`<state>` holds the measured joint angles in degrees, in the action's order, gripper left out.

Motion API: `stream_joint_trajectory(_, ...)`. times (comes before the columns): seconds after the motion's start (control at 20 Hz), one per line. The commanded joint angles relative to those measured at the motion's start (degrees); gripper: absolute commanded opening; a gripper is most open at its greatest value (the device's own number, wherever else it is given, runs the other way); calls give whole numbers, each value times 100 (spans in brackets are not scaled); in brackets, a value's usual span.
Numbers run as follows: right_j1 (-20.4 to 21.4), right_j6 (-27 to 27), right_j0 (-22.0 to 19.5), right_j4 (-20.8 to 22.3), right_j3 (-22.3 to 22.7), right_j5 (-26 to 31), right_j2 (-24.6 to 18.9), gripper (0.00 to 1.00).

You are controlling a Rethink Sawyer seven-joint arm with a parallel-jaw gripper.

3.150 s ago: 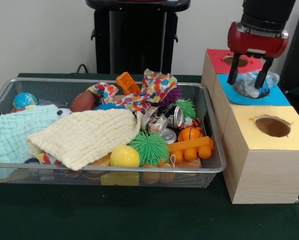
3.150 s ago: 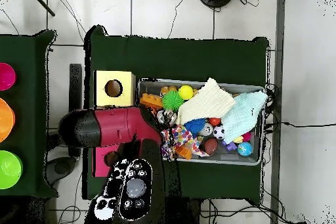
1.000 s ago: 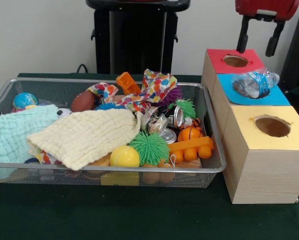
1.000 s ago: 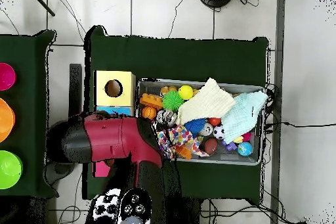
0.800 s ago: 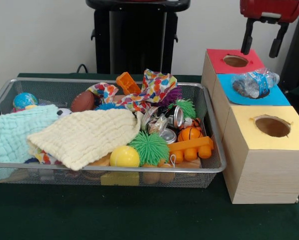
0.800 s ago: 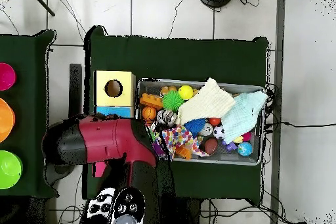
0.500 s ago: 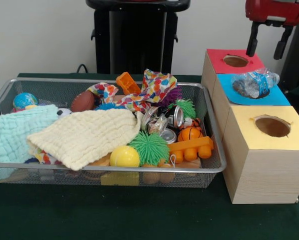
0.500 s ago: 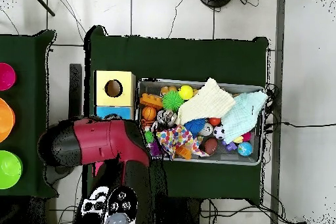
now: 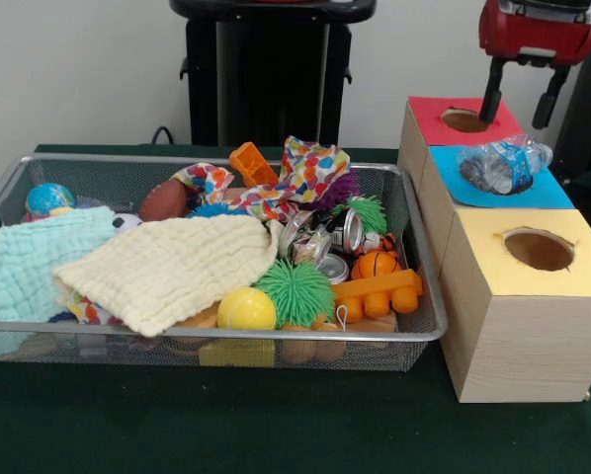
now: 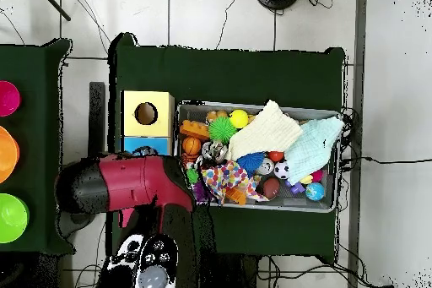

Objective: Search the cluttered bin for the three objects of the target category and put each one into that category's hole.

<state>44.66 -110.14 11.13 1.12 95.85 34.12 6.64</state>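
A wad of clear plastic film with blue print point(image 9: 504, 164) lies on the blue face point(image 9: 552, 194) of the middle wooden box and covers its hole. My gripper point(image 9: 520, 99) hangs open and empty above the red-faced box's hole point(image 9: 465, 120), behind and above the wad, not touching it. The wire-mesh bin point(image 9: 226, 333) is full of toys. Crinkly clear film point(image 9: 311, 245) shows among the metal tins in it. In the overhead view my arm point(image 10: 126, 185) hides the gripper and most of the blue face point(image 10: 132, 144); the bin point(image 10: 336, 202) lies to its right.
In the bin: yellow cloth point(image 9: 172, 267), pale blue cloth point(image 9: 24, 262), spiky green balls point(image 9: 294, 291), metal tins point(image 9: 332, 267), an orange block point(image 9: 379, 293), a patterned cloth point(image 9: 300, 176). The yellow-faced box point(image 9: 533, 247) stands nearest, the red-faced box point(image 9: 429, 109) farthest.
My gripper let go of the plastic wad, rose off it and drifted toward the red box. The wad stayed on the blue face. In the last half second the gripper barely moved.
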Motion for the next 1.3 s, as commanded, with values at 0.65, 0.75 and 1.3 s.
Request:
stream_joint_trajectory(0.65,-516,-917,-223,-143,518,-707,-317,100)
stream_joint_trajectory(0.75,-548,-946,-207,-139,546,-786,-310,100)
stream_joint_trajectory(1.3,-816,-841,-334,-43,589,-1166,-335,100)
